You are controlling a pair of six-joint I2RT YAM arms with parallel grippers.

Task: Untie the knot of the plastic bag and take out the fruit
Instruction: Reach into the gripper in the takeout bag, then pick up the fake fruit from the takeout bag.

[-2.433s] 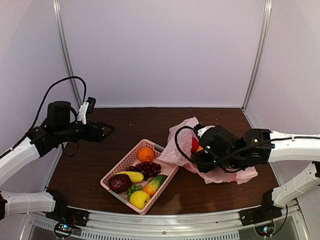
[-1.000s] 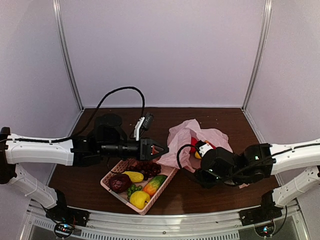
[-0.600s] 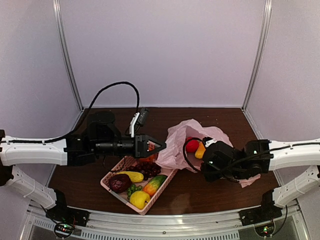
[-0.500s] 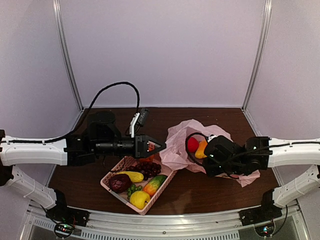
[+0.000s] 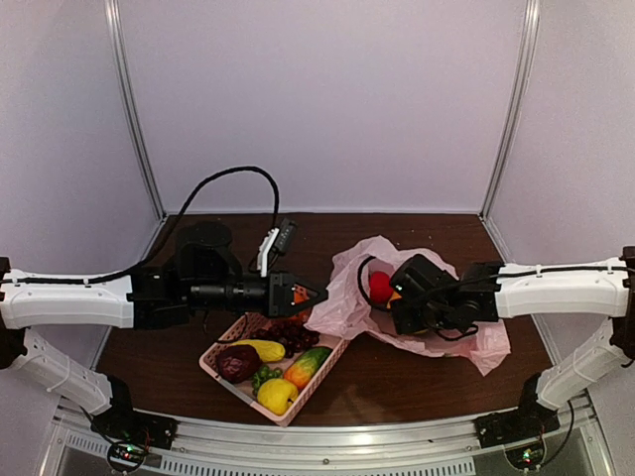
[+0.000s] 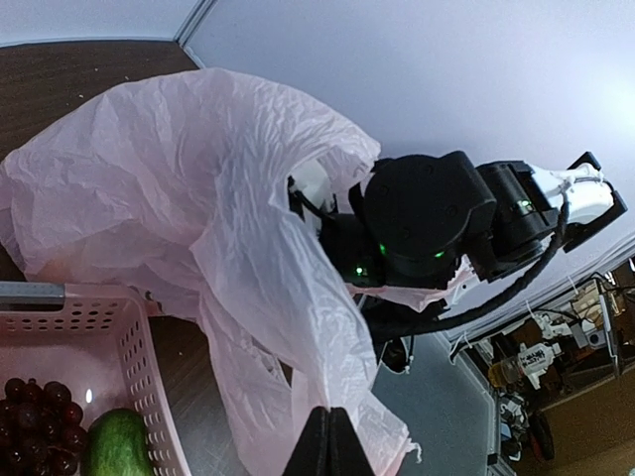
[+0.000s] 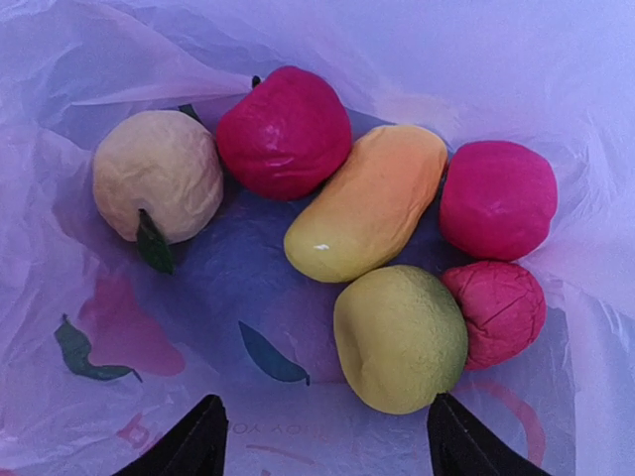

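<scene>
Knot: no tie shows in any view. The bag [image 7: 149, 59] gapes at the mouth, so I judge the untying done.
Fruit [image 5: 380, 287]: six pieces lie loose on the bag's floor and none is lifted. Taking them out is all that is left.
Where: the bag sits on the table [image 5: 456, 238], at 2 o'clock from the basket [image 5: 220, 349].
Left gripper [image 6: 327, 446]: my tips are pressed together and appear to pinch the bag's rim on its 9 o'clock side, holding that wall up.
Right gripper [image 7: 327, 441]: my fingers are spread wide and empty, hovering over the pile.
Layout, wrist view: pale apple [image 7: 157, 188] at 10 o'clock, red apple [image 7: 283, 132] at 12, mango [image 7: 367, 203] in the centre, second red apple [image 7: 496, 198] at 3, wrinkled red ball [image 7: 494, 312] at 4, and yellow-green ball [image 7: 400, 337] at 5, nearest my tips.
Bag material: thin, crinkly, see-through pink film printed with leaves. It looks likely to sag if released.
Fruit surfaces: matte and slightly dimpled. Most pieces are round and the mango is long. They touch one another, so I expect neighbours to roll.
Basket: stiff pink lattice.
</scene>
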